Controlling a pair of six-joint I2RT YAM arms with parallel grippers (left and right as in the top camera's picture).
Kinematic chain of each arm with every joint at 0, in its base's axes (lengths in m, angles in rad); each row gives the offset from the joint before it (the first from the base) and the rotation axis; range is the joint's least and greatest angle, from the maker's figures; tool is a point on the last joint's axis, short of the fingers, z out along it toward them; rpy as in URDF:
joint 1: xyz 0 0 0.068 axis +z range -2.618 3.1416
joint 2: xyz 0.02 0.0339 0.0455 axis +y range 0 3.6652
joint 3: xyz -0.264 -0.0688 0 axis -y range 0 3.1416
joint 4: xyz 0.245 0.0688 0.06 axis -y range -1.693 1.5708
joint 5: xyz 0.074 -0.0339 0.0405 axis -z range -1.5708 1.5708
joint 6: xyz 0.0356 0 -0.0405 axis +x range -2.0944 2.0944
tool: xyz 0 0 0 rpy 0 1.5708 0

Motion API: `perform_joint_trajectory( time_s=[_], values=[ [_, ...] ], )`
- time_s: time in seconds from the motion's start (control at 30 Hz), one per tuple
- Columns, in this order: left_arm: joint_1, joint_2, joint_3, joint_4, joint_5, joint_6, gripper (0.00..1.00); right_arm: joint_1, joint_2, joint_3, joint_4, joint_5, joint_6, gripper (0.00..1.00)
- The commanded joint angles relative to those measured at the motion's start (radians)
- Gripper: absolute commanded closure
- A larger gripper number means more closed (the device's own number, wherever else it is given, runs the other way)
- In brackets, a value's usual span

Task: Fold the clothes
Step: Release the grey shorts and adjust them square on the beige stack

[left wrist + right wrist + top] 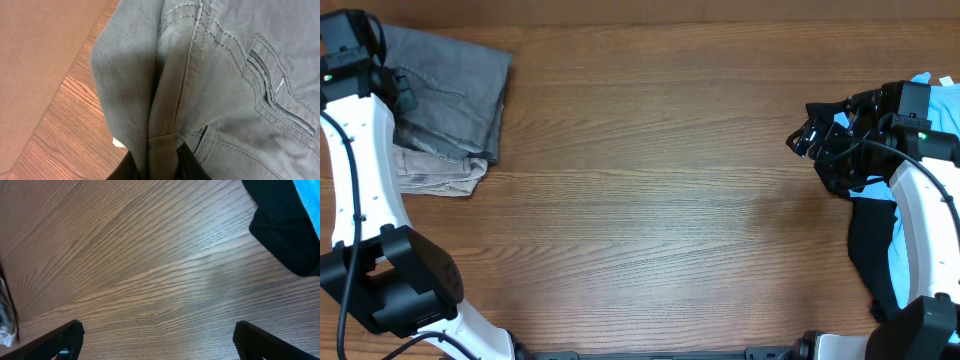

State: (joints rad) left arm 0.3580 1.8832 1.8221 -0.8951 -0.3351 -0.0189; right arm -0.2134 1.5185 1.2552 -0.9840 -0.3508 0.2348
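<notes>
Grey shorts (225, 75) fill the left wrist view. Their woven cloth is bunched into a ridge that runs down into the left gripper (160, 160). The gripper's 2 dark fingers (192, 167) stand narrow and pinch that ridge between them. A slit pocket (277, 97) with stitched edges shows on the right of the cloth.

From overhead, the wooden table (660, 200) spans the whole view, and its broad middle is bare wood. The 2 white arms rise from the near edge, 1 on each side. The grey shorts lie in the far-left corner as a loosely folded pile. Beige shorts (435, 175) lie under them, showing along the pile's near side.

At the right edge, a black garment (870, 250) lies crumpled. It touches a light-blue T-shirt (945, 95), which is partly hidden by the right arm. How these 2 overlap cannot be told.

The right gripper (160, 345) hangs over bare wood, just left of the black garment. Its jaws are spread wide and nothing is between them. In the right wrist view, the black cloth and a strip of light blue sit in the far-right corner, apart from both fingers.
</notes>
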Motion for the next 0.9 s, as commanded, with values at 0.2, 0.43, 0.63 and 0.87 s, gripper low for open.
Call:
perform_joint_trajectory(
  time_s=[0.2, 0.43, 0.63, 0.87],
  values=[
    [0.029, 0.032, 0.041, 0.021, -0.011, 0.017, 0.96, 0.001, -0.002, 0.006, 0.006, 0.003, 0.001, 0.0],
    [0.053, 0.078, 0.041, 0.033, -0.094, 0.02, 0.96, 0.001, -0.002, 0.006, 0.006, 0.003, 0.001, 0.0],
    [0.086, 0.088, 0.041, 0.04, -0.079, 0.019, 0.95, 0.001, -0.002, 0.006, 0.006, 0.003, 0.001, 0.0],
    [0.124, 0.088, 0.041, 0.051, -0.079, -0.063, 0.03, 0.001, -0.002, 0.006, 0.006, 0.003, 0.001, 0.0]
  ],
)
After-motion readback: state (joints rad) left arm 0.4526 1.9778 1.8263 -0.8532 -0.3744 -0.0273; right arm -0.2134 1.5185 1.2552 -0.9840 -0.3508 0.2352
